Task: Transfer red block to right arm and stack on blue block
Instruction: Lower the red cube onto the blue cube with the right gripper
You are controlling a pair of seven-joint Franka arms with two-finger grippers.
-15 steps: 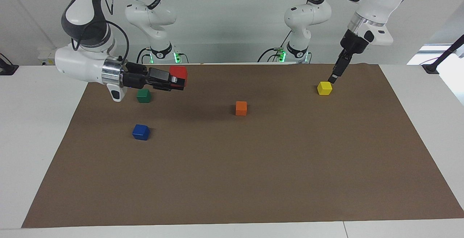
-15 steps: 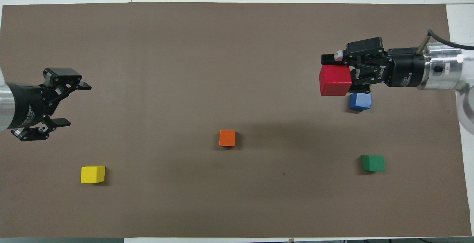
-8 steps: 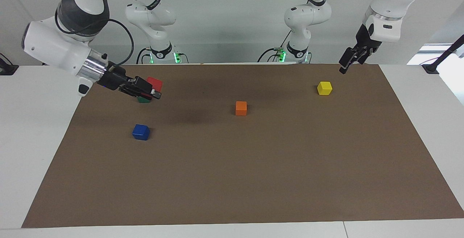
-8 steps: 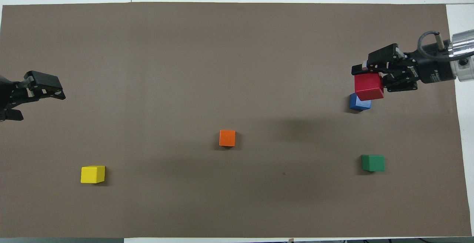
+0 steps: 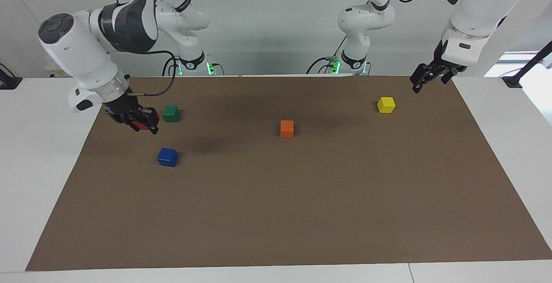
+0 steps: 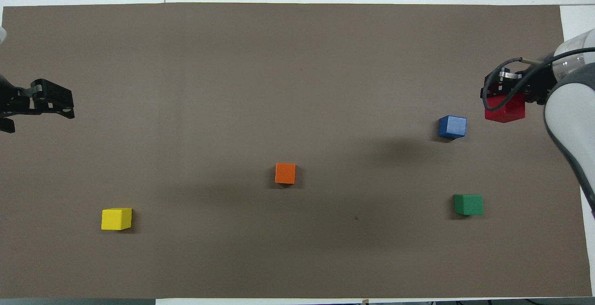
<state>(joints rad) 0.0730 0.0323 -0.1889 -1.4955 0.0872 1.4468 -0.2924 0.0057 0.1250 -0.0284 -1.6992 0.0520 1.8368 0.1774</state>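
My right gripper (image 5: 144, 123) is shut on the red block (image 5: 141, 125) and holds it well above the brown mat, near the mat's edge at the right arm's end. In the overhead view the right gripper (image 6: 504, 98) and the red block (image 6: 505, 110) are beside the blue block (image 6: 452, 127), not over it. The blue block (image 5: 167, 157) sits alone on the mat. My left gripper (image 5: 424, 78) is open and empty, raised over the mat's corner at the left arm's end, and shows at the overhead view's edge (image 6: 32, 114).
A green block (image 5: 171, 113) (image 6: 468, 204) lies nearer to the robots than the blue block. An orange block (image 5: 286, 128) (image 6: 285, 173) sits mid-mat. A yellow block (image 5: 386, 104) (image 6: 116, 218) lies toward the left arm's end. The brown mat (image 5: 302, 209) covers most of the white table.
My right gripper has carried the red block from above the blue block's area toward the right arm's end, lower, and turned downward. My left gripper has drawn back toward its own end.
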